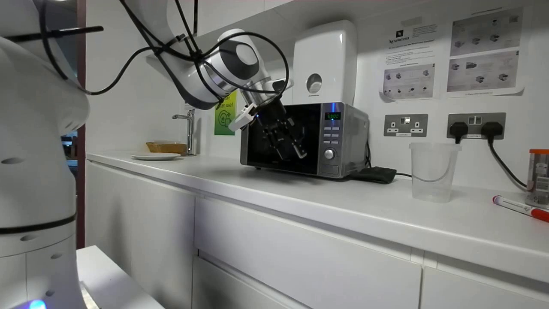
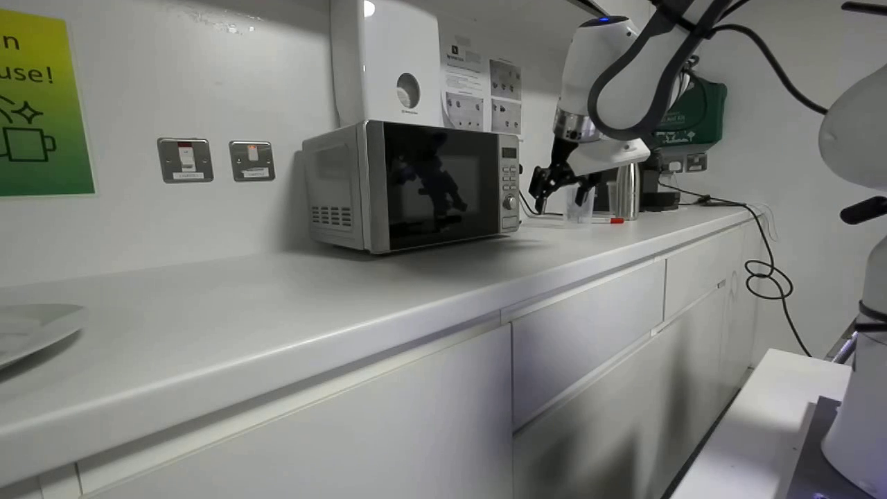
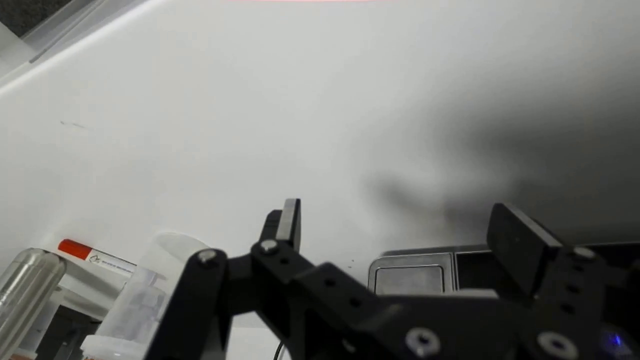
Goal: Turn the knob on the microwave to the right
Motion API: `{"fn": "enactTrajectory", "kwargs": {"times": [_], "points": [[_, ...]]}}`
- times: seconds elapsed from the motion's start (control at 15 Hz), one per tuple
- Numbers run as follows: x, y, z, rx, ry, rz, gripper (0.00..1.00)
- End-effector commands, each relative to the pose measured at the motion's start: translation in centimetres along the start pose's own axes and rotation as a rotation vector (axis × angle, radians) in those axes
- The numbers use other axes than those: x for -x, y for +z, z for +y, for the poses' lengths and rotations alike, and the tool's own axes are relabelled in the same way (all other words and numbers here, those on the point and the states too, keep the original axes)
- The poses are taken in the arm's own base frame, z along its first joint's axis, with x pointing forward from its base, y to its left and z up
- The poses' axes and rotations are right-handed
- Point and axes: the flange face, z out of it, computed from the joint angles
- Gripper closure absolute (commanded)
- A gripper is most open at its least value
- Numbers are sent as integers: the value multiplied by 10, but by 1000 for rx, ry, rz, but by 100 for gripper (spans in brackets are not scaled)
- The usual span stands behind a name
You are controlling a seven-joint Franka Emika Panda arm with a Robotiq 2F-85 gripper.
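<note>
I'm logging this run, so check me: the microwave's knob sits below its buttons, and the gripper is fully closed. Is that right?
One slip: the gripper is open, not closed; the wrist view shows its fingers well apart. The knob on the microwave does sit below the buttons.

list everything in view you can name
microwave: 1, silver, counter
knob: 1, silver, microwave
box: 1, white, wall
poster: 1, green-yellow, wall
notices: 2, white, beside box
sockets: several, grey, wall
switches: 2, silver, wall
case: 1, green, wall
tub: 1, translucent, counter
marker: 1, red-white, counter
jar: 1, orange-lidded, counter
plate: 1, white, counter
tap: 1, silver, counter
counter: 1, white, along wall
cabinets: several, white, below
arm: 1, white, over counter
claw: 1, black, near microwave
</note>
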Motion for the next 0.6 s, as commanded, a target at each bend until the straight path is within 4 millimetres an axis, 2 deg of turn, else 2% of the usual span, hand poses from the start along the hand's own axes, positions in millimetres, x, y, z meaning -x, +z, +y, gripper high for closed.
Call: {"fn": "enactTrajectory", "kwargs": {"times": [0.0,0.4,0.53], "points": [[-1,1,-1,-6,12,-3,0],[-1,2,-1,-7,12,-8,0],[-5,10,1,5,19,-5,0]]}}
